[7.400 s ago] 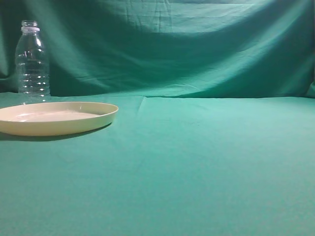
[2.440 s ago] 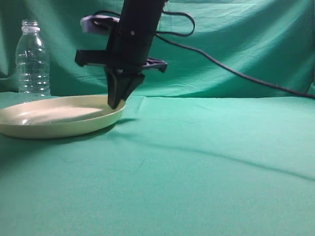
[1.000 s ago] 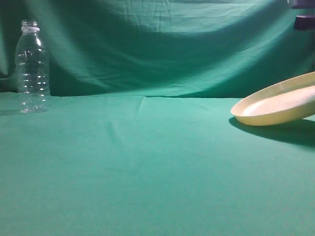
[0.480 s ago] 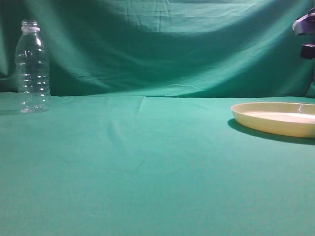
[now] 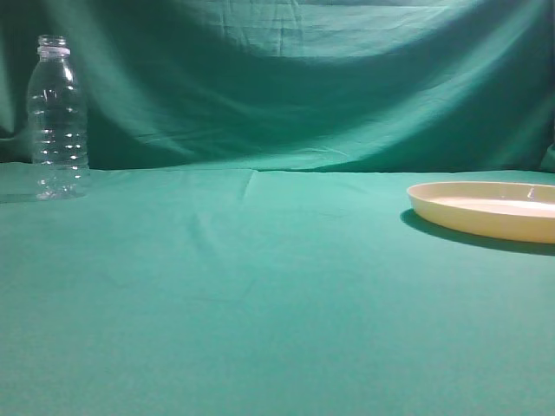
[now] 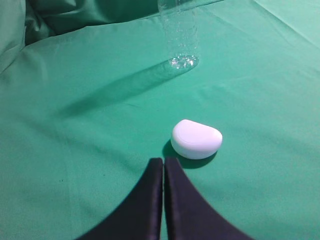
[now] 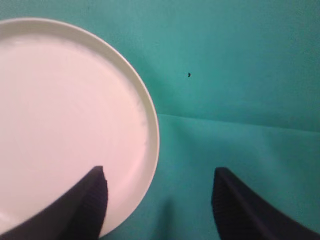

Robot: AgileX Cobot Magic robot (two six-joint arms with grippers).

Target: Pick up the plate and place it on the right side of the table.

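one white case [image 6: 196, 139] only left wrist shows | left jaws together | right jaws apart over plate [image 7: 65, 120]

A staged test or lab setup is suggested rather than a home or shop. The table [image 5: 260, 295] is covered across the whole lower frame by teal-green cloth (slightly wrinkled), and a matching draped backdrop [image 5: 303, 78] is hung across the upper frame, so that no walls or furniture are seen. Only a few props are laid out, such as a clear ribbed bottle [image 5: 57, 117] at upper left.
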